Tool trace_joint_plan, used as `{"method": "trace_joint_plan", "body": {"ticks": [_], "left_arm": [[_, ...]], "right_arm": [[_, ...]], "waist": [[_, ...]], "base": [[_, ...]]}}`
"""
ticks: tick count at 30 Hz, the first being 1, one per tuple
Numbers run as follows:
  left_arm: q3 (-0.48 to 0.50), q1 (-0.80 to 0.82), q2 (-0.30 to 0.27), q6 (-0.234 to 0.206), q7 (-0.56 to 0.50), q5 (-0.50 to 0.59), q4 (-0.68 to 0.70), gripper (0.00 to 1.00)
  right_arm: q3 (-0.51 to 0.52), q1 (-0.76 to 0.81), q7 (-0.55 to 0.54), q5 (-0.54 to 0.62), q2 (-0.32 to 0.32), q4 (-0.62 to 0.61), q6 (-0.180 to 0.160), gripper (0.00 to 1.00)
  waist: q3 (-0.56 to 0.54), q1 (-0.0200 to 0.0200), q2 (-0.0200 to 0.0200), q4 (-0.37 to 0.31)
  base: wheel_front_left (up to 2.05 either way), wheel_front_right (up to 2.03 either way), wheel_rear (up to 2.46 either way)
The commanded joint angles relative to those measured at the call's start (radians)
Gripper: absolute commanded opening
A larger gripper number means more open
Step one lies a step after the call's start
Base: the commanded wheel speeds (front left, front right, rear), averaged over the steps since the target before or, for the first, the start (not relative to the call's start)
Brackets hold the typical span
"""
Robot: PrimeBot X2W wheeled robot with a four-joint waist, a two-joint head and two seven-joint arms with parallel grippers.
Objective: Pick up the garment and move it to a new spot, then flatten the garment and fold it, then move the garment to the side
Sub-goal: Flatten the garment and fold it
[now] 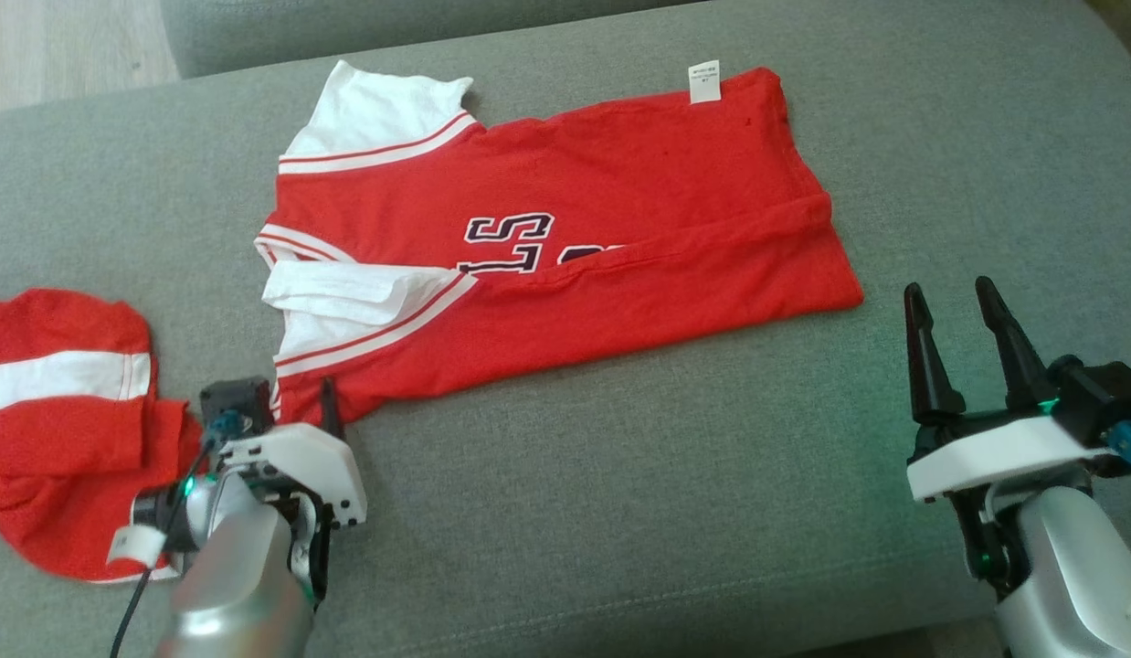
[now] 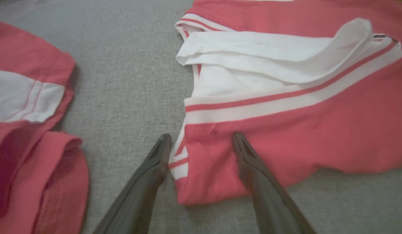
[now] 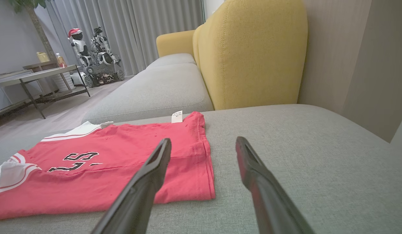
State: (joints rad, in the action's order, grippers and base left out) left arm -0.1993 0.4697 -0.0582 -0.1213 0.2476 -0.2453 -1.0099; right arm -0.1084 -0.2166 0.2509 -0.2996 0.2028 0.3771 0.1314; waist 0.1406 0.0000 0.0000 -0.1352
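The red shirt [image 1: 575,274] with white sleeves lies spread on the grey sofa cushion [image 1: 712,475], its near edge folded over the chest. Dark letters read "S" and part of "LS". The print on the white tag [image 1: 703,82] at the hem is too small to read.

The left wrist view shows the left claw [image 2: 201,136] apart and holding nothing, one finger over the shirt's corner and the other over bare cushion. A second red and white garment [image 1: 63,411] lies crumpled just to the left.

The right claw [image 1: 949,291] is apart and empty, beside the hem. Its wrist view adds a yellow sofa back [image 3: 253,52], grey curtains [image 3: 139,29], a table [image 3: 35,74] and a small robot in a red hat [image 3: 79,42].
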Motion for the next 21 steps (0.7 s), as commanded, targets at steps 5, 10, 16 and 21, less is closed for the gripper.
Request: {"method": "trace_joint_plan", "body": {"ticks": [5,10,16,21], "left_arm": [[-0.006,0.051,-0.031,0.019,-0.027,0.014,-0.061,0.2],[-0.012,0.071,-0.021,0.054,-0.01,-0.002,-0.061,0.0],[-0.024,0.069,-0.008,0.076,0.013,-0.005,0.065,0.0],[-0.059,0.031,-0.001,0.092,0.014,0.022,0.238,0.0]], "right_arm": [[-0.022,-0.048,0.011,-0.009,0.022,-0.038,-0.001,1.0],[-0.008,-0.067,-0.008,-0.024,0.019,0.02,-0.001,1.0],[0.035,-0.137,-0.122,-0.121,-0.012,0.162,-0.001,1.0],[0.065,-0.223,-0.208,-0.19,-0.015,0.294,-0.001,1.0]], "waist": [[0.009,0.0,0.0,0.005],[0.008,0.0,0.0,0.022],[0.017,0.0,0.0,0.067],[0.041,0.0,0.0,0.11]], "base": [[0.0,0.0,0.0],[0.0,0.0,0.0],[0.0,0.0,0.0],[0.0,0.0,0.0]]}}
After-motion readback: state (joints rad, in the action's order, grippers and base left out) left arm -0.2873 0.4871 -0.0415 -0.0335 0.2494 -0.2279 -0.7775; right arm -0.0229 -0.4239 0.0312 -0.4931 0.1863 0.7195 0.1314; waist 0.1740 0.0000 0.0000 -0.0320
